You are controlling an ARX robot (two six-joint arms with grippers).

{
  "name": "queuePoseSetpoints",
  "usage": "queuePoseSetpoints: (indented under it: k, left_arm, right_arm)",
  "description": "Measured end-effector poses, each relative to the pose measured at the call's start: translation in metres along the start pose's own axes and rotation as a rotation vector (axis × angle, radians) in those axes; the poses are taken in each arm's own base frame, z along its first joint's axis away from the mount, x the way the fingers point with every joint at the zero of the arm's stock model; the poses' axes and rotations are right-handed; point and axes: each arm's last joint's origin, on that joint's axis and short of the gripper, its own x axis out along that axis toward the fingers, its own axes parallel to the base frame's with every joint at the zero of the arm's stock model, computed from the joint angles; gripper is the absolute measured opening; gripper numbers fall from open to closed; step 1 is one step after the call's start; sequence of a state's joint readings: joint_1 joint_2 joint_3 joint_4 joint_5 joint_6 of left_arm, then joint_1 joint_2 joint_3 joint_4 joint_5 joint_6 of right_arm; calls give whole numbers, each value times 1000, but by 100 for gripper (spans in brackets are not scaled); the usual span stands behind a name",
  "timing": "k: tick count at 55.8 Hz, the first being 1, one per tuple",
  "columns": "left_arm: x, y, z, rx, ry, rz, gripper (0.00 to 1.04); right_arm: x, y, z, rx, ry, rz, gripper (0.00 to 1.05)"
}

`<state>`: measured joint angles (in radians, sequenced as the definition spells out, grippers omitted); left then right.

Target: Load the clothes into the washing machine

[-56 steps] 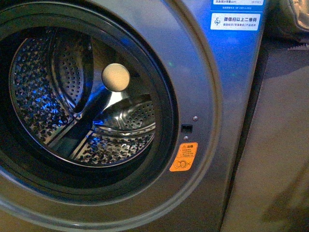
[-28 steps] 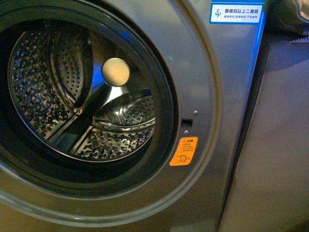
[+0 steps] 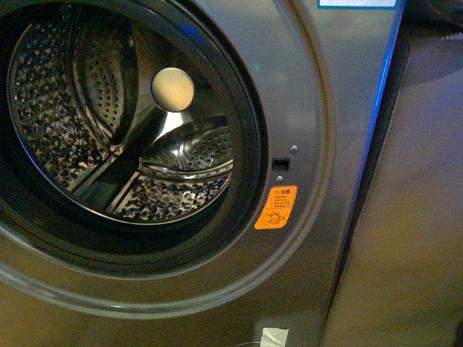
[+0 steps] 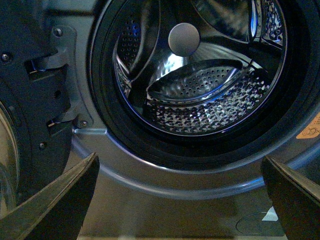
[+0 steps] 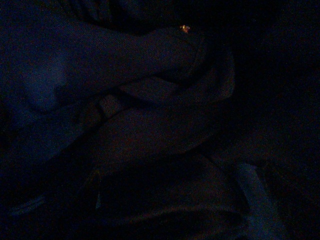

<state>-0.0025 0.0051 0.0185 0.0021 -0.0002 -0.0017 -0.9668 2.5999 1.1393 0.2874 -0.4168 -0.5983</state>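
The washing machine fills the front view, grey, with its round porthole open onto the shiny perforated drum. A black gasket rings the opening, and an orange sticker sits to its right. In the left wrist view my left gripper is open and holds nothing. It faces the machine's front just below the porthole, with the drum beyond. The right wrist view is dark. My right gripper is open at the clothes; neither shows in the lit views.
The open door's dark hinge block stands beside the porthole in the left wrist view. A plain beige panel adjoins the machine on the right. A small white label sits low on the machine's front.
The front view has dropped and drawn closer: the porthole and sticker sit higher in frame, the blue label has slid off the top, and a white label has appeared at the bottom.
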Motion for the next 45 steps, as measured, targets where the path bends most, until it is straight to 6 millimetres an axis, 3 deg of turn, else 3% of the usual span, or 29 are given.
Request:
queuePoseSetpoints:
  k: [14,24,45]
  left_arm:
    - [0,0,0,0,0,0,98]
    - [0,0,0,0,0,0,98]
    - [0,0,0,0,0,0,98]
  right_arm:
    - [49,5,-10,25,-15,35,97]
    - [77,4,-28,88,15,24,97]
    - [88,-2,-47,130,50,25,97]
